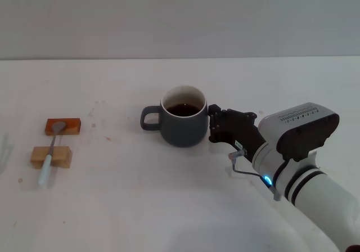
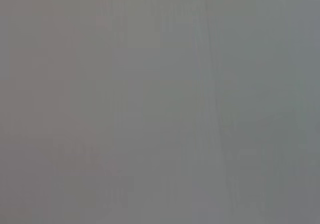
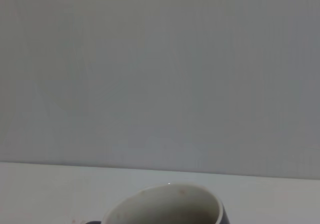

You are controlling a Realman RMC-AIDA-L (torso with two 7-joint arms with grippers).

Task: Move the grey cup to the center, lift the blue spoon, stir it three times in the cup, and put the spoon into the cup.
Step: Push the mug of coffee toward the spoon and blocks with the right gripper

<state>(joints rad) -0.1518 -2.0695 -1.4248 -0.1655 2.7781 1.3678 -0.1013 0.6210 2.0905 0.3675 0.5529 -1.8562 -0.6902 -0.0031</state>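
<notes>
Grey cup (image 1: 183, 124) sits about mid-table from my head view, with my right claw (image 1: 212, 124) pressed against its side opposite the handle, clenched shut on nothing; the blue spoon (image 1: 51, 152) waits propped on two blocks (image 1: 57, 142) at left for easy grabbing. Left wrist shows only blank grey, my left claw nowhere in view. Right wrist just catches the cup's rim (image 3: 167, 204), since I'm so close.
</notes>
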